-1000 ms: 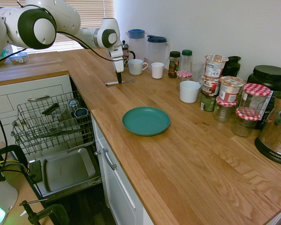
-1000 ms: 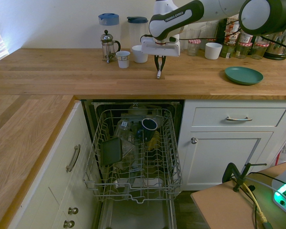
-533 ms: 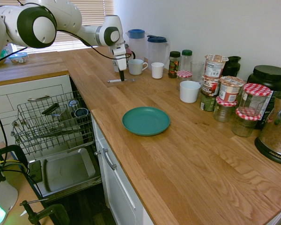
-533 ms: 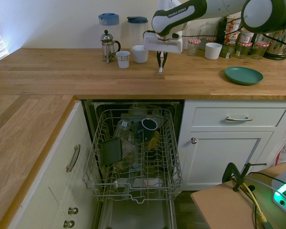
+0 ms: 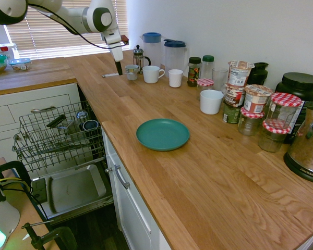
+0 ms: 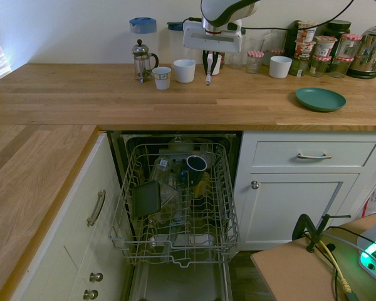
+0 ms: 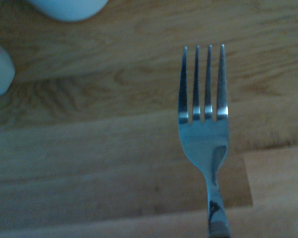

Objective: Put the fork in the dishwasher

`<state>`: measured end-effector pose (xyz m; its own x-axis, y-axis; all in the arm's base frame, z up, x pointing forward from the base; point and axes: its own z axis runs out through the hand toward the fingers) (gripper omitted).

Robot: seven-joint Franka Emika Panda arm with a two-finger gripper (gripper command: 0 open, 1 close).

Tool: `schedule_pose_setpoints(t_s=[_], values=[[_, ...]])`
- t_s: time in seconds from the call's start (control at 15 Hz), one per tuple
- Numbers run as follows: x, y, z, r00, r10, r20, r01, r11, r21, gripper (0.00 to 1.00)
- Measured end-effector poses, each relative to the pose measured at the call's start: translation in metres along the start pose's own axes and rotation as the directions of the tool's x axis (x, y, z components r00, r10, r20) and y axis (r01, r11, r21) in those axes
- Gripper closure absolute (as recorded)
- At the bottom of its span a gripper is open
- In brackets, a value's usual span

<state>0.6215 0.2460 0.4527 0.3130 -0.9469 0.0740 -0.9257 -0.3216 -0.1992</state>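
My gripper (image 5: 118, 71) is shut on the fork (image 5: 110, 75), a slim silver one held roughly level in the air above the wooden counter, near the small cup and the French press. From the other side the fork (image 6: 207, 78) pokes out below the gripper (image 6: 207, 69). The wrist view shows the fork (image 7: 203, 134) with its tines over the wood grain. The dishwasher stands open below the counter, its grey wire rack (image 5: 26, 136) pulled out over the lowered door (image 5: 73, 187). The rack (image 6: 122, 221) holds a mug, a dark tray and other dishes.
Along the wall stand a French press (image 6: 141, 61), a small cup (image 6: 161, 78), white mugs (image 5: 152, 74), two blue-lidded jugs (image 5: 175, 56), jars (image 5: 256, 99) and a kettle (image 5: 309, 151). A teal plate (image 5: 162, 134) lies mid-counter. White drawers flank the dishwasher.
The gripper closed on the fork, lifted it off the counter and carried it up and back toward the French press and the window.
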Motion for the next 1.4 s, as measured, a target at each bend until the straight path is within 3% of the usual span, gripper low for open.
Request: schedule_pose_setpoints(t_s=[0.27, 0.53, 0.87, 1.13, 1.4], values=[[-0.04, 0.071, -0.008, 0.999, -0.05, 0.015, 0.05, 0.999, -0.018, 1.0], [-0.048, 0.099, 0.002, 0.999, -0.05, 0.006, 0.05, 0.999, -0.019, 1.0], [-0.127, 0.147, 0.016, 0.999, -0.034, -0.024, 0.033, 0.999, -0.027, 1.0], [-0.187, 0.192, 0.046, 0.997, -0.061, -0.051, 0.059, 0.998, -0.034, 1.0], [-0.218, 0.217, 0.111, 0.993, -0.102, -0.051, 0.099, 0.992, -0.073, 1.0]])
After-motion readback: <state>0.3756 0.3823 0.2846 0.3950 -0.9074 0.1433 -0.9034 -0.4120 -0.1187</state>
